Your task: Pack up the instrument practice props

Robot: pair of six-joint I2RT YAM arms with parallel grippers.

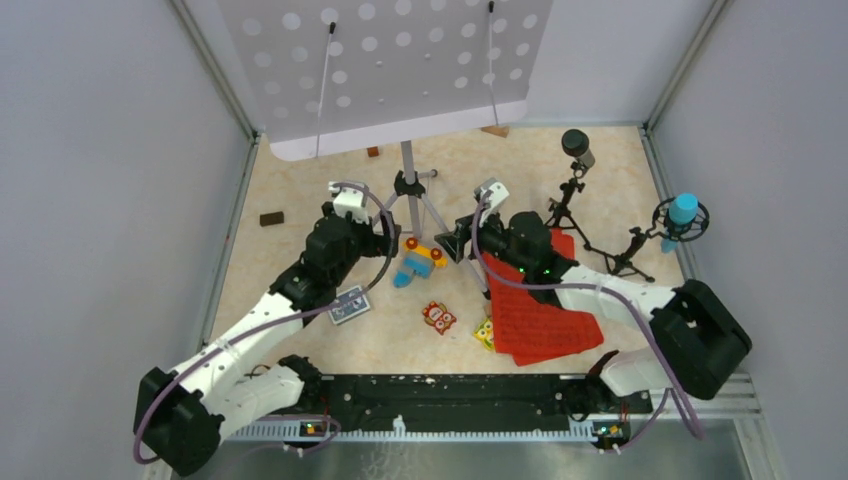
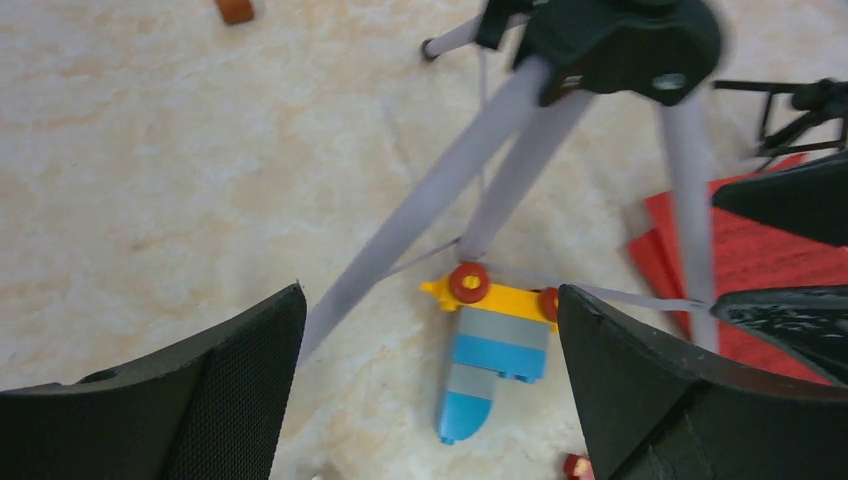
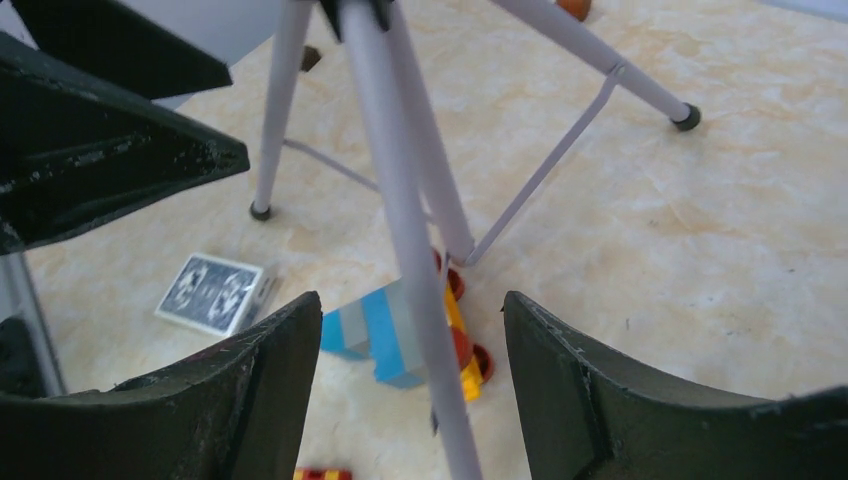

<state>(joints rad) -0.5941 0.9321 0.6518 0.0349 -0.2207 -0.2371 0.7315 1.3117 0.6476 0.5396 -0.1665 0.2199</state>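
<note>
Music stand (image 1: 400, 60) first: we see its grey, hole-punched desk filling the top of the overhead view at the far side of the table (image 1: 300, 180), its pole dropping to silver tripod legs (image 1: 432, 215) spread on the marbled surface. Both arms reach in toward those legs from either side.

The left gripper (image 2: 430, 390) hangs with its jaws wide apart; in its wrist view one silver leg slants down into the gap between the fingers (image 2: 210, 400), and we see no contact with either pad. The right gripper (image 3: 410, 390) also has its jaws apart; a leg runs straight through the gap, with space on both sides of it.

A blue, grey and yellow toy block vehicle (image 1: 415, 262) lies on the table under the legs, between the two grippers. A blue-patterned card deck (image 1: 350, 305) lies beside the left arm.

The red music sheets (image 1: 545, 320) lie flat at the near right, partly under the right arm. Just beyond them stands one black mic tripod (image 1: 567, 210) carrying the dark microphone (image 1: 577, 145); the other mic tripod (image 1: 630, 250) stands near the right wall with the blue microphone (image 1: 682, 212) on top.
</note>
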